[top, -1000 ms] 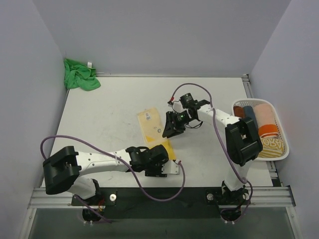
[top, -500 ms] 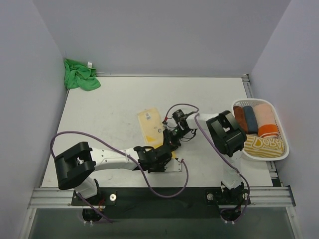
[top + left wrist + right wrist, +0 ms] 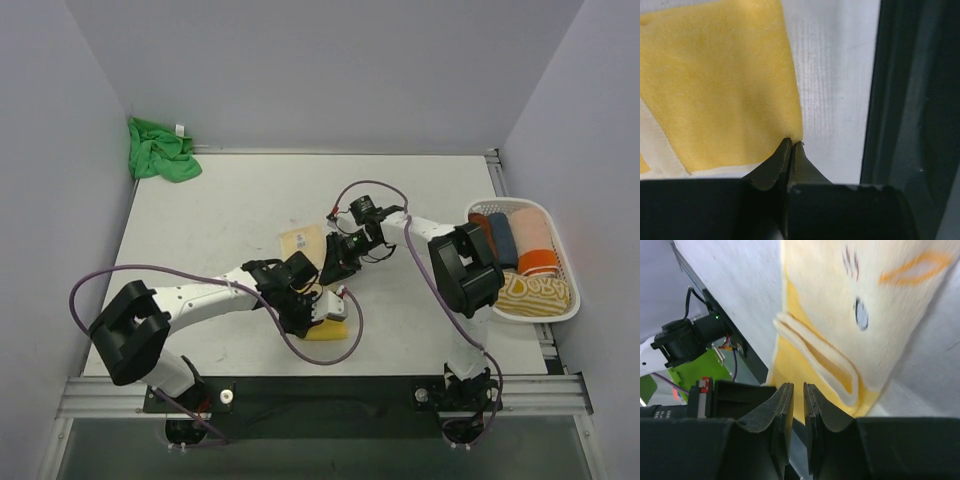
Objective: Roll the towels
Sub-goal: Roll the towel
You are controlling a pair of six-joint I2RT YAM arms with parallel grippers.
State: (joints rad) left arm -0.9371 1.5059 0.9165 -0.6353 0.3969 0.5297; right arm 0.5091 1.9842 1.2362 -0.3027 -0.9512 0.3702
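Note:
The pale yellow towel (image 3: 303, 243) lies mid-table, its brighter yellow near end (image 3: 327, 330) under the left arm. In the left wrist view my left gripper (image 3: 791, 142) is shut on one corner of the yellow towel (image 3: 720, 85), beside the table's edge. My right gripper (image 3: 336, 268) hovers over the towel's middle. In the right wrist view its jaws (image 3: 795, 386) stand a narrow slit apart with nothing between them, above a raised fold (image 3: 815, 355) of the printed towel (image 3: 865, 295). The green towel (image 3: 160, 150) sits bunched in the far left corner.
A white slatted basket (image 3: 574, 300) at the table's right edge holds several rolled towels. The dark rail (image 3: 912, 100) of the table's near edge runs just right of the left gripper. Purple cables loop from both arms over the table.
The left gripper has shut on the yellow towel's near corner. The right gripper dipped to the towel's near end, then drew back over its middle; that end now lies nearer the table's front.

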